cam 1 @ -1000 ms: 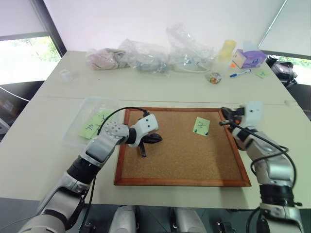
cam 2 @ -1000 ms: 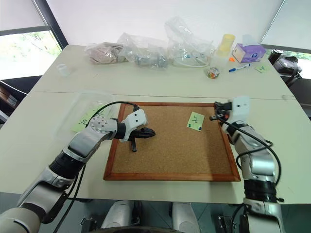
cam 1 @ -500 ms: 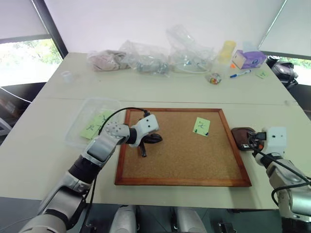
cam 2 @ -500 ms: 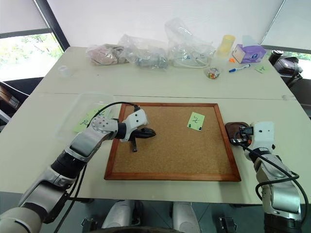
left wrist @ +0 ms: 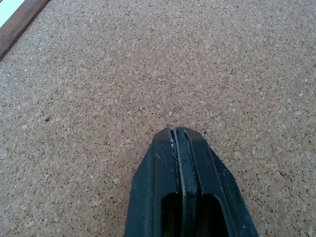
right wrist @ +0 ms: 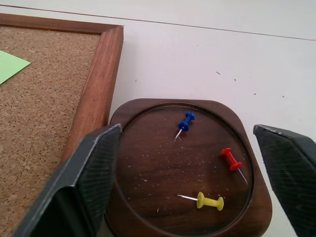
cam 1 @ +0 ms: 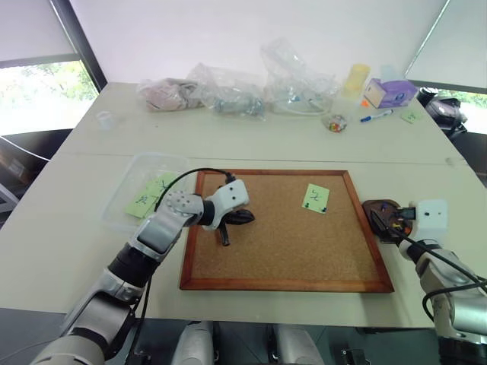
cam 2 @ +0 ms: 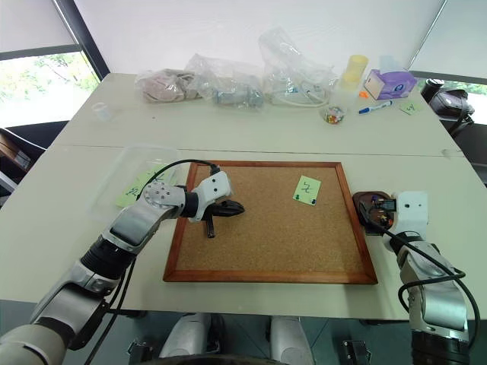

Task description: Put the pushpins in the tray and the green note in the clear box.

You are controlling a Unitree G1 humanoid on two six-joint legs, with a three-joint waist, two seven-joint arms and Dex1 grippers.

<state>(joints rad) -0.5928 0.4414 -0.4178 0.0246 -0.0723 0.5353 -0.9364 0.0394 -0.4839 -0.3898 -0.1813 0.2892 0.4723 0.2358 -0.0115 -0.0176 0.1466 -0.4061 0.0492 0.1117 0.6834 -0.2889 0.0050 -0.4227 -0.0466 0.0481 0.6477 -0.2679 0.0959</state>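
Pushpins (right wrist: 205, 200) lie in the tray (right wrist: 148, 168); right jaws spread, left pressed together.

Browns, pale green and three bright pins

We see a dark-brown tray (right wrist: 148, 207) holding blue (right wrist: 183, 123), red (right wrist: 230, 160) and yellow pushpins (right wrist: 210, 201); a speckled tan cork board (cam 1: 281, 228), red-brown framed; a pale-green note (cam 1: 315, 198), black-marked.

The green note (cam 2: 307, 190) on the cork board (cam 2: 266, 251) bears a handwritten "2".
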